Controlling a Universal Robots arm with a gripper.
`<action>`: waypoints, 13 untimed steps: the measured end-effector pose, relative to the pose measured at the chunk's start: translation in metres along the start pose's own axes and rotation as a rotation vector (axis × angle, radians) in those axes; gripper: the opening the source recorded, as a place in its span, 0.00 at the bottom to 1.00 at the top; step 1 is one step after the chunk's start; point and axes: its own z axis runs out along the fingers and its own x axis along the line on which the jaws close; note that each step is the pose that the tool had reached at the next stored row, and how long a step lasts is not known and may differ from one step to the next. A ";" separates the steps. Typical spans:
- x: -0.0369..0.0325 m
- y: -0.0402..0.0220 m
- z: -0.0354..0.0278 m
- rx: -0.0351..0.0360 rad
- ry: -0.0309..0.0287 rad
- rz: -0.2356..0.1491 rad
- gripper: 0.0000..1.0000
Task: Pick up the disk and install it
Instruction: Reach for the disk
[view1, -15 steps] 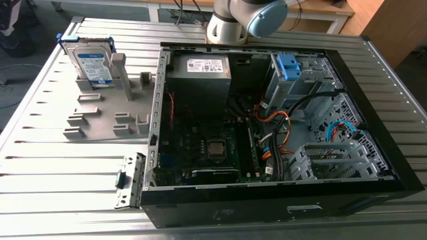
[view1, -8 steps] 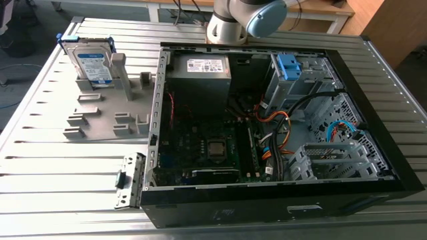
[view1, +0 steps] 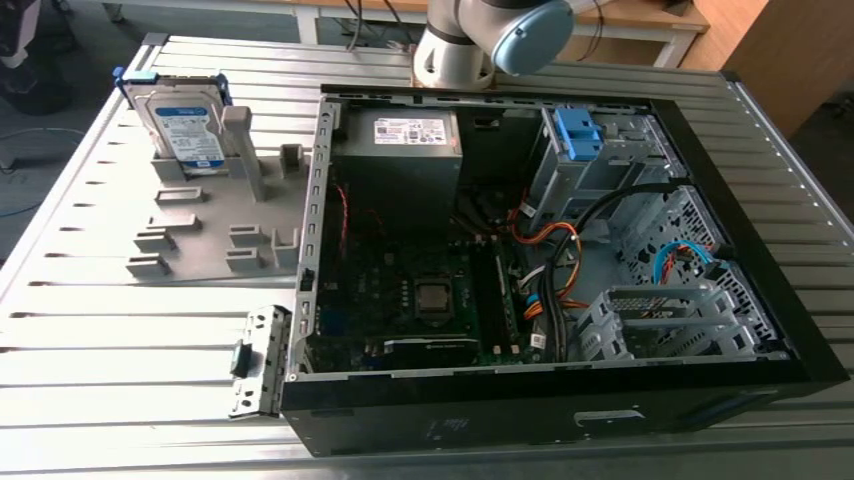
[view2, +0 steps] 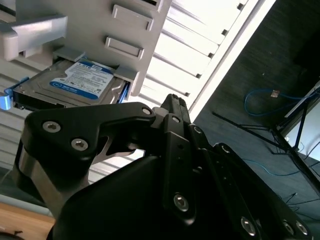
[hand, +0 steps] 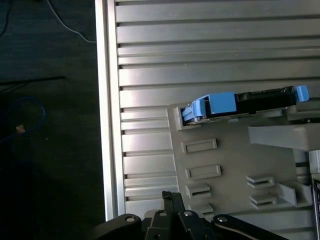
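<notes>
Disk (view1: 184, 128) stands on edge in a slot at the far corner of a grey plastic fixture (view1: 200, 230), on the exterior view's left. Its white-and-blue label faces the camera and blue rails run along its edges. The fixture lies flat on the ribbed metal worktop (view1: 107, 380), just beside the open computer case (view1: 561, 260). Case interior exposed: grey power supply (view1: 400, 150) with a white sticker at the back, motherboard (view1: 414, 290) below it, a blue bracket (view1: 577, 132) on the metal drive bay toward the exterior view's right, and orange and blue cables (view1: 567, 260) across the middle. Robot arm (view1: 487, 35) shows beyond the far edge of the case. In both wrist views the tool (view2: 172, 98) (hand: 169, 194) is narrow, fingertips drawn together on themselves, and hangs clear of the disk. The second wrist view gives the disk's (view2: 80, 82) label face, seated in the fixture (view2: 125, 30). The first wrist view gives it (hand: 235, 104) edge-on, blue rail forward, at the fixture's (hand: 225, 160) corner. Worktop (hand: 200, 50) edge and dark floor (hand: 45, 165) with a blue cable (hand: 35, 112) lie beyond.
</notes>
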 end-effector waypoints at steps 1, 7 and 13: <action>-0.0030 0.0005 0.0004 0.0004 -0.0001 0.000 0.11; -0.0229 0.0033 0.0040 0.0203 -0.0014 -0.001 0.11; -0.0361 0.0148 0.0102 0.0320 -0.0023 -0.001 0.11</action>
